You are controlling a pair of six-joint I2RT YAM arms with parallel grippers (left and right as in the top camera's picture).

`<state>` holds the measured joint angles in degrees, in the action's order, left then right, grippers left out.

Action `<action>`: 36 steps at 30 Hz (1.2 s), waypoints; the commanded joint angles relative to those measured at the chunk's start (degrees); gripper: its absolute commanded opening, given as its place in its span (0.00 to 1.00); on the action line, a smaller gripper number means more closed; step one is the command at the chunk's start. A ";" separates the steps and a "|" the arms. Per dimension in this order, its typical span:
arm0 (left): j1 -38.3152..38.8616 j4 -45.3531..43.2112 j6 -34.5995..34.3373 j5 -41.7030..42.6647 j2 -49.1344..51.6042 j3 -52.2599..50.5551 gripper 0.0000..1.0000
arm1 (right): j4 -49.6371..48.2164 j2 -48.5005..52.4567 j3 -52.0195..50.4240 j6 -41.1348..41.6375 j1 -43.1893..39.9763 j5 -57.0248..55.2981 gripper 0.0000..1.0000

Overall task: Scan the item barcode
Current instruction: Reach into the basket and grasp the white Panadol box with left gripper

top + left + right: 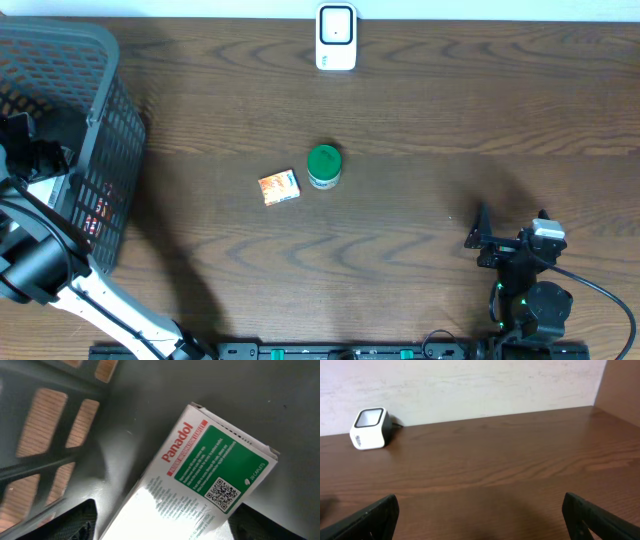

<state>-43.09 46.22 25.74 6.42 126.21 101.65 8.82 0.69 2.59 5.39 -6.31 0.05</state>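
On the dark wooden table [400, 290], the grey slotted basket [95, 70] fills the left edge, and the left arm reaches into it. The left wrist view shows a white box [200, 475] inside, with "Panadol" in red above a green panel bearing a QR code; the finer print is too small to read. The left gripper [167, 519] straddles this box, jaws wide, with basket floor showing beside one finger. The right gripper [480, 505] hovers over bare wood, jaws fully spread, holding nothing. The white scanner [336, 38] stands at the far edge. A green-lidded jar [324, 166] and a small orange box [279, 187] sit mid-table, just beside each other.
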 commanded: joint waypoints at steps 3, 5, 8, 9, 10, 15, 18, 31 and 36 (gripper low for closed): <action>-0.55 1.92 0.15 1.33 6.05 -0.20 0.81 | -0.02 -0.35 -0.20 -0.76 -0.37 0.04 0.99; -0.55 2.32 0.13 1.33 7.37 -0.20 0.82 | -0.02 -0.35 -0.20 -0.76 -0.37 0.04 0.99; -0.55 2.34 -0.13 1.55 8.26 -0.20 1.00 | -0.02 -0.35 -0.20 -0.76 -0.37 0.04 0.99; -0.55 2.32 -0.33 1.57 8.28 -0.17 0.98 | -0.02 -0.35 -0.20 -0.76 -0.37 0.04 0.99; -0.55 2.32 -0.35 1.60 8.28 -0.17 0.98 | -0.02 -0.35 -0.20 -0.76 -0.37 0.04 0.99; -0.55 2.12 -0.33 1.60 8.28 -0.17 0.95 | -0.02 -0.35 -0.20 -0.76 -0.37 0.04 0.99; -0.55 2.12 -0.33 1.57 8.28 -0.17 0.71 | -0.02 -0.35 -0.20 -0.76 -0.37 0.04 0.99; -0.44 3.08 -13.68 1.81 2.91 -0.11 0.47 | -0.02 -0.35 -0.20 -0.76 -0.37 0.04 0.99; -0.33 3.87 -15.98 4.24 -5.84 -0.11 0.46 | -0.02 -0.35 -0.20 -0.76 -0.37 0.04 0.99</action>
<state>-43.29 49.50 14.28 8.75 127.33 102.41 8.82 0.69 2.59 5.39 -6.31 0.05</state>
